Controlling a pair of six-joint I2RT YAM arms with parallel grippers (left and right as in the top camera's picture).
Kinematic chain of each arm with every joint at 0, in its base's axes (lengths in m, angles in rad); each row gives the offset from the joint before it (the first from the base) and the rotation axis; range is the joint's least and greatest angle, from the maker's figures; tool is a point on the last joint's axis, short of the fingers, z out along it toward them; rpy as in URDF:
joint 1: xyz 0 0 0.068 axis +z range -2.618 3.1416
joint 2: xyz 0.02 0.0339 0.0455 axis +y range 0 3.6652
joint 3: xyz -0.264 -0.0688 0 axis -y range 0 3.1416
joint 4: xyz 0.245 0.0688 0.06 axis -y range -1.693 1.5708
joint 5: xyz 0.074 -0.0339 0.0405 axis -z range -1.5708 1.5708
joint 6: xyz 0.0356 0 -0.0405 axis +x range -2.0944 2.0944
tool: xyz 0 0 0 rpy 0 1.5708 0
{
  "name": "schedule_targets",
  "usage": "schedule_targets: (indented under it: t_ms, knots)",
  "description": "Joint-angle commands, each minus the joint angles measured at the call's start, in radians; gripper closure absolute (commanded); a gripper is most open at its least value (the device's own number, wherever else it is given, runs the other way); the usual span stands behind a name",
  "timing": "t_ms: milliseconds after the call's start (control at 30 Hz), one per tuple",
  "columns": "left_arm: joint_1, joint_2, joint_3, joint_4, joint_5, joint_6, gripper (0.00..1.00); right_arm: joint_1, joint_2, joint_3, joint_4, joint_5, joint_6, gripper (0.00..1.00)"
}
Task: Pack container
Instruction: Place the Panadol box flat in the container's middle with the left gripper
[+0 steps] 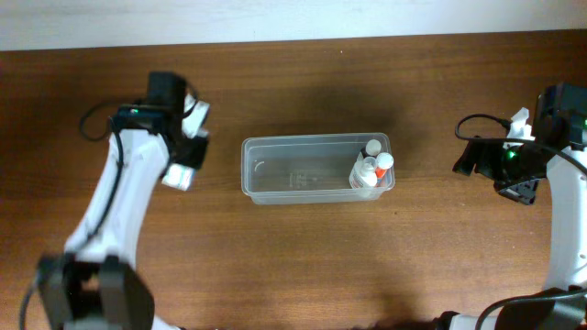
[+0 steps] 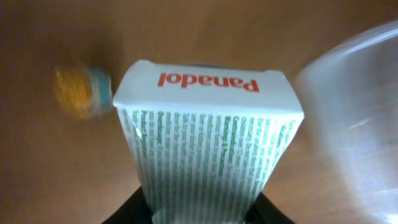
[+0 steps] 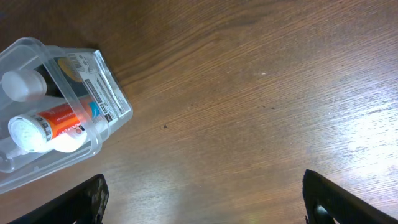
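The clear plastic container (image 1: 303,174) lies in the middle of the table, with small bottles (image 1: 371,168) standing at its right end. My left gripper (image 1: 188,156) is to the left of the container, shut on a white and green striped Panadol box (image 2: 208,143), which also shows in the overhead view (image 1: 180,172). The container's blurred wall (image 2: 354,106) is to the right of the box. My right gripper (image 3: 205,202) is open and empty, over bare table to the right of the container (image 3: 102,99). The bottles (image 3: 50,127) show through the container's end.
A blurred small yellow-orange round object with a blue part (image 2: 78,92) lies on the table just left of the box; I cannot make it out in the overhead view. The wooden table (image 1: 303,266) runs to a white back wall.
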Motion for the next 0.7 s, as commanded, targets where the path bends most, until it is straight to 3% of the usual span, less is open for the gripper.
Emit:
schedule_targets:
  t_ms: [0,267,500,667]
  knots:
    - [-0.153,-0.106,0.025,0.056,0.048,0.082,0.65,-0.003,0.000,-0.006,0.003,-0.013,-0.004,0.09]
    - [-0.437,-0.027,0.007,0.100,0.048,0.290,0.67,-0.003,0.000,-0.006,0.003,-0.013,-0.004,0.09]
    - [-0.473,0.229,0.002,0.147,0.048,0.312,0.67,-0.003,0.000,-0.006,0.002,-0.013,-0.005,0.09]
    - [-0.471,0.311,0.002,0.163,0.032,0.312,0.59,-0.003,0.000,-0.006,-0.001,-0.013,-0.016,0.09]
